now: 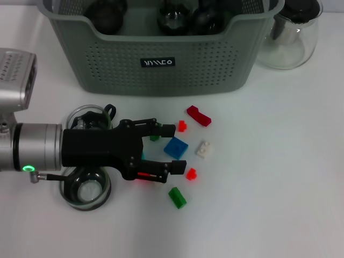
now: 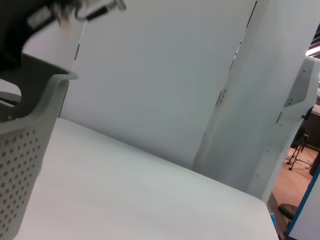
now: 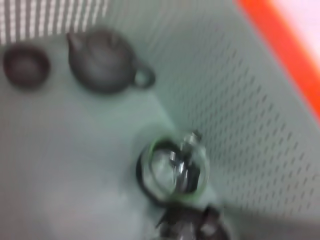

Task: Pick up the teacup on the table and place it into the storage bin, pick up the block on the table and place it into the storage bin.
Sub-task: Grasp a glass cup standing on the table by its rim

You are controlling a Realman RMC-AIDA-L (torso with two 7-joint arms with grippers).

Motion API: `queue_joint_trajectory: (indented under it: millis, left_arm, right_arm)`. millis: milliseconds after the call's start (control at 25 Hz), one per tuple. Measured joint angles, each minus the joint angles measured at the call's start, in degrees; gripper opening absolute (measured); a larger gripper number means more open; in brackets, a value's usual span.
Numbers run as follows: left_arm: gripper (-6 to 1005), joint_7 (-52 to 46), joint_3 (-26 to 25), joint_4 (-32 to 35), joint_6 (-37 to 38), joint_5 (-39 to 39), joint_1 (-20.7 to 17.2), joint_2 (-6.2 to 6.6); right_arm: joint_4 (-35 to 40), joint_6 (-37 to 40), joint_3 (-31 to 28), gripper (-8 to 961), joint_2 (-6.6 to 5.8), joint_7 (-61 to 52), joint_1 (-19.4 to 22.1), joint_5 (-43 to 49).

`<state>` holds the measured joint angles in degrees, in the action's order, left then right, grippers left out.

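Observation:
My left gripper (image 1: pixel 174 148) reaches in from the left, well above the table, fingers open. A blue block (image 1: pixel 176 147) lies on the table, well below its fingertips. Around it lie a long red block (image 1: pixel 199 115), two small red blocks (image 1: pixel 182 126) (image 1: pixel 191 173), a white block (image 1: pixel 203 149) and a green block (image 1: pixel 177 197). Two glass teacups (image 1: pixel 86 189) (image 1: pixel 86 114) stand on the table, partly hidden under the left arm. The grey-green storage bin (image 1: pixel 161 70) stands behind the blocks. The right wrist view looks down into the storage bin (image 3: pixel 240 110). My right gripper is out of view.
Inside the bin lie a dark teapot (image 3: pixel 102 62), a small dark cup (image 3: pixel 26 65) and a glass cup (image 3: pixel 172 170). A clear glass carafe (image 1: pixel 293 37) stands right of the bin. The bin's corner (image 2: pixel 25 150) shows in the left wrist view, with white table beyond it.

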<state>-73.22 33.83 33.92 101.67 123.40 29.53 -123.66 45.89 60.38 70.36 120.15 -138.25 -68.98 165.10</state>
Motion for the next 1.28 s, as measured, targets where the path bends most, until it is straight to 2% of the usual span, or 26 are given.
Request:
queue_joint_trajectory:
  millis: [80,360,560,760,920,1040,1280]
  left_arm:
    - [777,0.0,0.0,0.0,0.2,0.0,0.0,0.02]
    - [775,-0.1,-0.5,0.1,1.2,0.0,-0.1,0.23]
    - [774,-0.4,-0.6,0.4,1.8,0.0,-0.2,0.45]
    - [772,-0.4,-3.0,0.9,4.1,0.1,-0.3,1.43]
    - [771,-0.5,-5.9,2.2,5.9,0.5,-0.5,2.47]
    - [770,-1.0,-6.9,4.2,6.5,0.6,-1.3,3.03]
    - [769,-5.7,-7.1,12.8,6.0,1.6,-3.4,3.85]
  right_arm:
    - [5.3,1.7,0.0,525,-0.02,0.0,1.5,-2.6]
    - [24.8,7.4,-1.0,715,-0.23,0.6,9.2,-15.2]
    - [35.4,12.1,-4.2,813,-0.87,5.3,18.0,-32.7]
    - [37.9,22.7,-9.8,911,-1.56,14.0,25.6,-51.5]
    - [37.5,32.7,-15.3,934,-2.15,19.3,30.2,-60.2]
    - [37.4,38.9,-17.6,934,-2.29,22.3,32.8,-61.2]
    - [33.8,48.4,-18.2,935,-2.98,24.1,35.4,-55.5]
